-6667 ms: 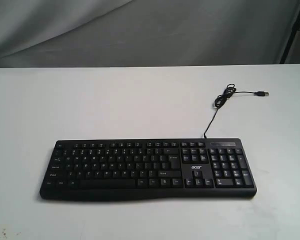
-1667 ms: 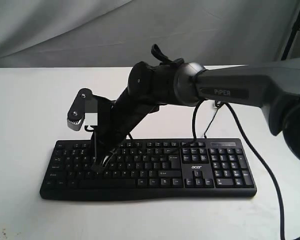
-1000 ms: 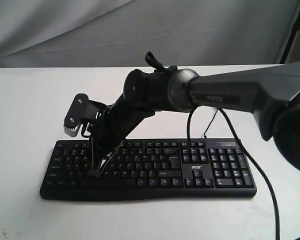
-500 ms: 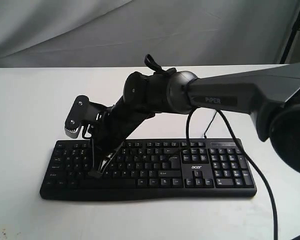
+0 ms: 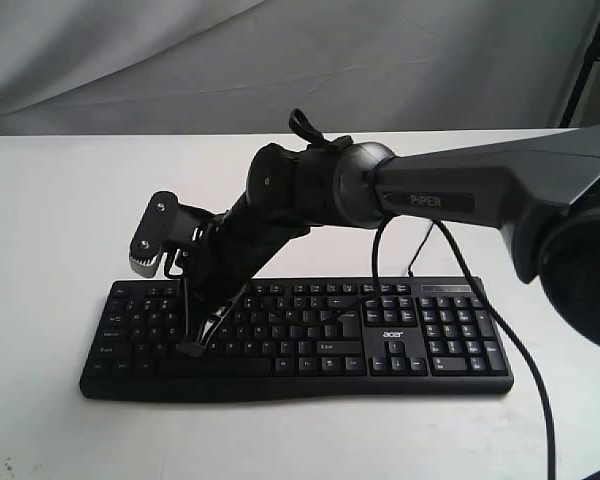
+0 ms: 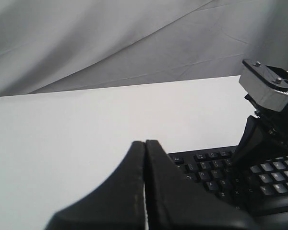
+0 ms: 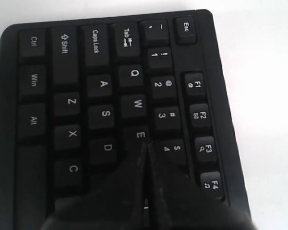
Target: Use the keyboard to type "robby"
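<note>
The black keyboard (image 5: 380, 345) lies across the front of the white table, number pad to the right. My right arm reaches across the middle to the keyboard's left letter block. The right gripper (image 5: 190, 346) is shut with nothing in it and points down onto the keys. In the right wrist view its joined tips (image 7: 145, 143) lie at the edge of the E key (image 7: 140, 135), beside the 4 key; the keys beneath the fingers are hidden. I cannot tell whether a key is pressed. The left gripper (image 6: 145, 142) is shut and empty, off the keyboard's (image 6: 209, 165) left end.
The white table (image 5: 60, 200) extends behind and left of the keyboard, with grey cloth at the back. The right arm's grey camera block (image 5: 150, 240) hangs above the keyboard's upper left corner. The arm's black cables (image 5: 500, 330) drape over the number pad.
Since 1.7 s ago the right gripper has come down and slightly left over the letter keys. Over the last half second it has barely moved.
</note>
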`<action>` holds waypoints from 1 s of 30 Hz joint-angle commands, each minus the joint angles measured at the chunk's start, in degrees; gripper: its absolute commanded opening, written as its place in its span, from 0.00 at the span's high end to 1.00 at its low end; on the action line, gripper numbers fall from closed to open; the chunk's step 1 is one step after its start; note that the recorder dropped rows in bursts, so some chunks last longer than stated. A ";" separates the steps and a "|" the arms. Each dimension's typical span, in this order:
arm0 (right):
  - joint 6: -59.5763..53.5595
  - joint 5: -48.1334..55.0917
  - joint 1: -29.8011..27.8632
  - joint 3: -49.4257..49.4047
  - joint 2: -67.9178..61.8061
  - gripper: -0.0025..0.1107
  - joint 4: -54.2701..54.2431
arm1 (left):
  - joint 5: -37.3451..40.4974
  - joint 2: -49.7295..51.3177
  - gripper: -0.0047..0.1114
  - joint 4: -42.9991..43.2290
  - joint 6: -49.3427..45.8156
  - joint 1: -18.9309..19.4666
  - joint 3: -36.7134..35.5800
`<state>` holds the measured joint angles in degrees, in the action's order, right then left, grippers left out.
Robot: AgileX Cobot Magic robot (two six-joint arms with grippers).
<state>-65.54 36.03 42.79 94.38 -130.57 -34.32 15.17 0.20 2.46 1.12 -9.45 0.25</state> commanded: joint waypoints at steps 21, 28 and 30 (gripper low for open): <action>-1.48 1.22 0.11 0.32 0.23 0.98 -1.15 | -0.31 -0.20 0.96 0.27 0.16 -0.36 -0.25; -1.48 0.63 0.11 0.32 -0.31 0.98 -1.60 | -0.31 -0.20 0.96 0.27 0.16 -0.36 -0.25; -2.10 0.04 0.11 0.32 -1.53 0.98 -1.77 | -0.31 -0.20 0.96 0.27 0.16 -0.36 -0.25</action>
<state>-66.68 36.62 42.79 94.38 -131.24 -35.47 15.17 0.20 2.46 1.12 -9.45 0.25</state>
